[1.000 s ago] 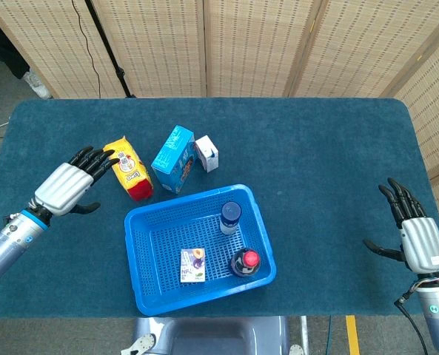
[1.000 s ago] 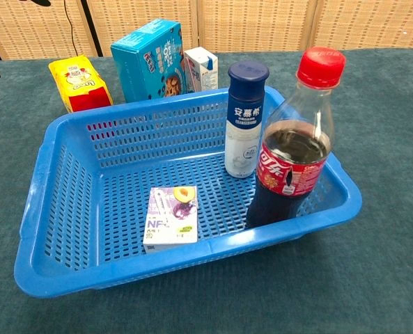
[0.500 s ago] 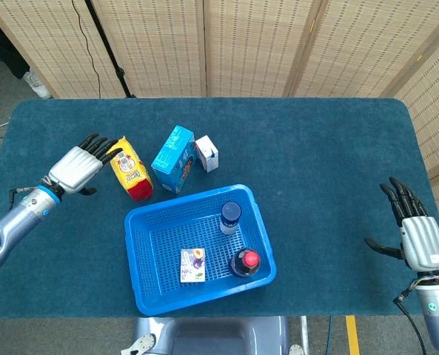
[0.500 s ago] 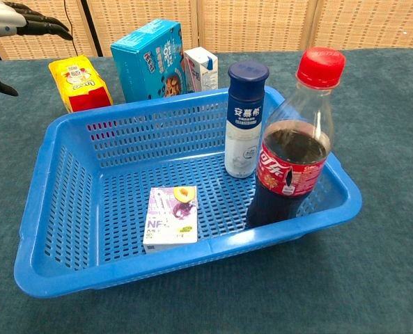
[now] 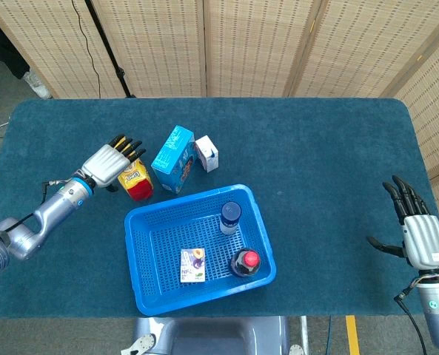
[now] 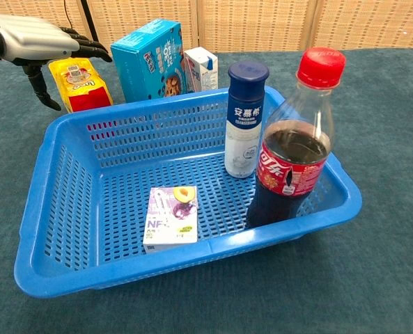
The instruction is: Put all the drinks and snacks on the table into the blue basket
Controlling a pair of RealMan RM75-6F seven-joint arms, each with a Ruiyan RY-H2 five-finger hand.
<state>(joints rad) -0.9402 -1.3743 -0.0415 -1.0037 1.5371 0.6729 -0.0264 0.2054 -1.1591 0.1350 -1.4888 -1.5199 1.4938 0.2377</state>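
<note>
I am working over the dark teal felt-covered table (image 5: 315,148), where the blue perforated plastic basket (image 5: 152,222) serves as my landmark near the front edge. Over the last second I have been bringing my left hand (image 5: 109,160) in from the open felt far to the basket's left, and it is now reaching over the yellow and red snack packet (image 6: 88,87), which is lying just behind the basket's rear left corner. Its fingers are apart and draping over the packet's top with the thumb hanging down the left side; I judge that nothing is gripped yet, so this pickup is only beginning.

Three items are already sitting inside the basket: a red-capped cola bottle (image 6: 290,153), a white bottle with a dark blue cap (image 6: 245,118) and a small purple and white juice carton (image 6: 170,217). Still waiting behind the basket's back wall are the turquoise cardboard biscuit box (image 6: 147,59) and, just beside it, a small white carton (image 6: 203,68).

Room is tight: the packet is lying near the biscuit box and the basket rim, so I am judging a lift straight up safest. My right hand (image 5: 419,233) is idling well to the basket's right, fingers spread, holding nothing.
</note>
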